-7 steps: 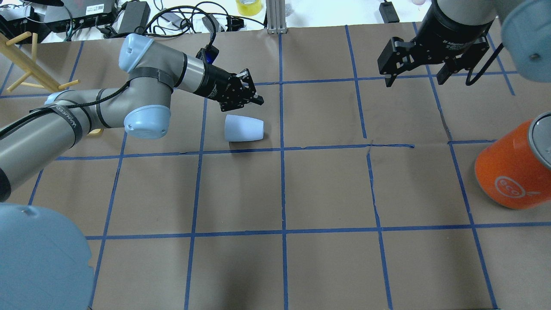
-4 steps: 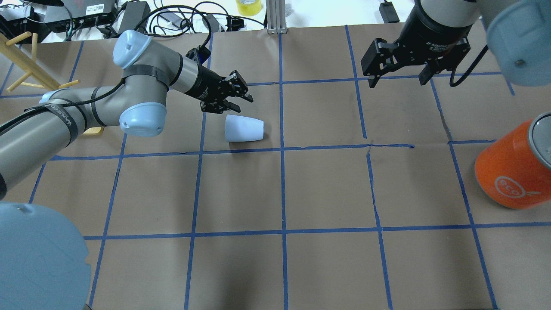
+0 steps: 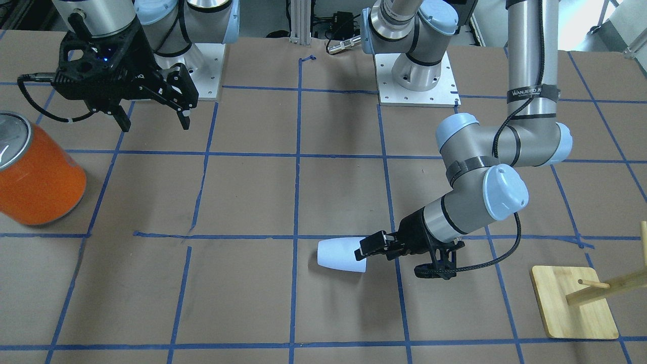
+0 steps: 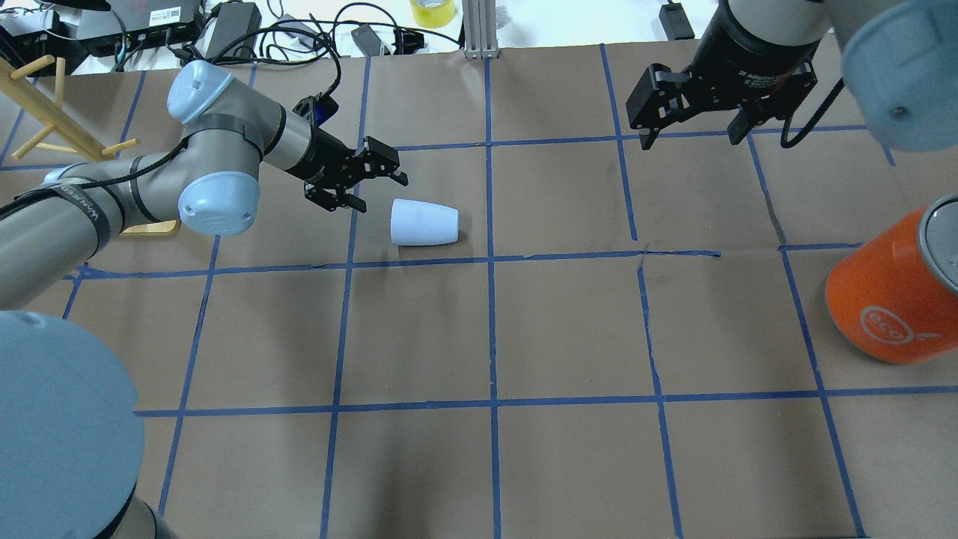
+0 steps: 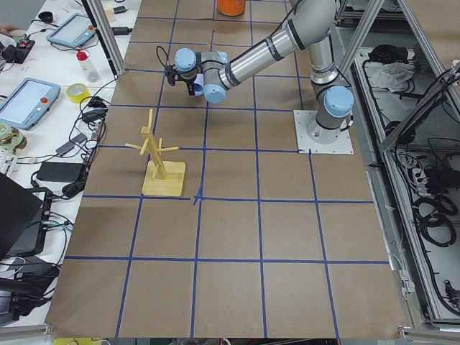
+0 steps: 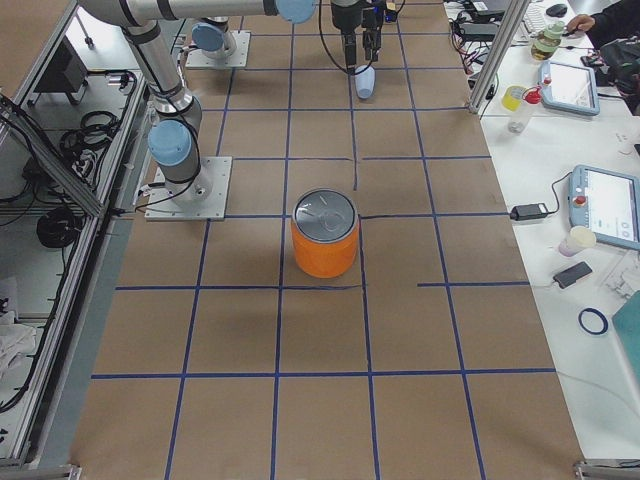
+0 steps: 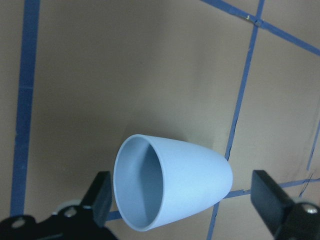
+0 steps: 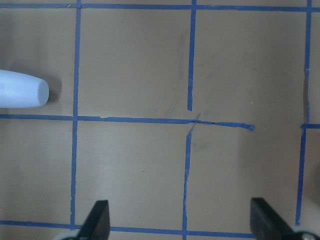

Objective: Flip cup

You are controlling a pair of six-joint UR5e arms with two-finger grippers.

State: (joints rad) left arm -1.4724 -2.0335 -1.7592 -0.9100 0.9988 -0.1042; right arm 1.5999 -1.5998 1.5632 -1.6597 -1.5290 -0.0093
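Observation:
The pale blue-white cup lies on its side on the brown paper, with its rim toward my left arm. It also shows in the front view, the left wrist view, the right wrist view and the right side view. My left gripper is open, low at the rim end of the cup, and points into its mouth; it does not grip the cup. My right gripper is open and empty, high at the far right.
A large orange can with a silver top stands at the right edge. A wooden peg rack stands to the left of my left arm. Cables and boxes lie beyond the far table edge.
My left gripper has swung from beyond the cup to its rim side and turned to face its mouth. My right gripper has shifted a little left. The cup has not moved.

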